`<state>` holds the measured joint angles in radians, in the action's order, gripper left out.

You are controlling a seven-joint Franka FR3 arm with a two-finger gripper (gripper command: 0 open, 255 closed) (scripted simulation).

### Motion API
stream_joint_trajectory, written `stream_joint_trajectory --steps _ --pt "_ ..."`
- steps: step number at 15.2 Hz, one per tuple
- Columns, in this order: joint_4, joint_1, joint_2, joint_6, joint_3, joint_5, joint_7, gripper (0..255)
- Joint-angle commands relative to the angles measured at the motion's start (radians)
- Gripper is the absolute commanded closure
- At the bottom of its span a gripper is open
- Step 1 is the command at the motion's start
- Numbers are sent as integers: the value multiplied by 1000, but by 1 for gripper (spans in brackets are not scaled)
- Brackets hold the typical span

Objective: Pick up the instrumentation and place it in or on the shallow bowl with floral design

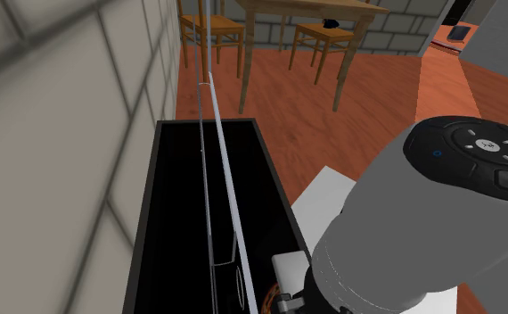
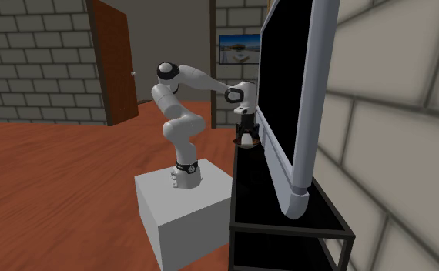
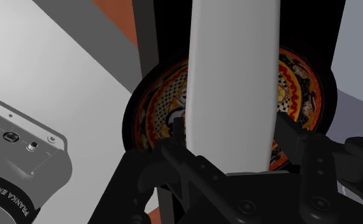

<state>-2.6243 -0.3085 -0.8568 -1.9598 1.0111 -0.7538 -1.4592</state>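
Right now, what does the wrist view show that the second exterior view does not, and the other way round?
The wrist view adds the orange and black pattern of the bowl, and the pincer clasping the white tool over it. The second exterior view adds the whole arm, the big screen and the brown door. Both share the pincer, the white stand and the black cabinet.

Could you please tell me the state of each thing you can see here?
Gripper: shut on the pale instrument.
Pale instrument: clasped, hanging over the floral bowl.
Floral bowl: upright on the black stand.
Television: standing, screen black.
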Motion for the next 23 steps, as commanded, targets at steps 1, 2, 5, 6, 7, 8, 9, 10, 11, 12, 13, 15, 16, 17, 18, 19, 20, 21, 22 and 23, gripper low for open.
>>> stream_joint_trajectory --steps 1,2,5,6,7,8,9,10,11,12,13,15,16,17,18,19,20,21,22,23 --pt "-2 1 1 -4 3 -2 1 255" --pt "-2 1 1 -4 3 -2 1 255" --pt "-2 1 1 -4 3 -2 1 255" --pt "-2 1 1 -4 3 -2 1 255" --pt "-2 1 1 -3 3 -2 1 0" --pt "-2 1 2 -3 3 -1 1 0" --pt "-2 1 1 -3 2 -1 1 0" --pt "-3 0 1 -3 2 -2 1 0" --pt "-3 0 1 -3 2 -2 1 0" --pt "-2 1 1 -4 3 -2 1 0" --pt "16 -4 -12 32 -26 17 -4 0" --pt "58 -10 -33 101 -79 54 -13 0" --pt "75 -10 -40 126 -98 68 -16 0" --pt "75 -10 -40 126 -98 68 -16 0" --pt "75 -10 -40 126 -98 68 -16 0" --pt "75 -10 -40 126 -98 68 -16 0" --pt "75 -10 -40 126 -98 68 -16 0" --pt "75 -10 -40 126 -98 68 -16 0" --pt "75 -10 -40 126 -98 68 -16 0" --pt "75 -10 -40 126 -98 68 -16 0"
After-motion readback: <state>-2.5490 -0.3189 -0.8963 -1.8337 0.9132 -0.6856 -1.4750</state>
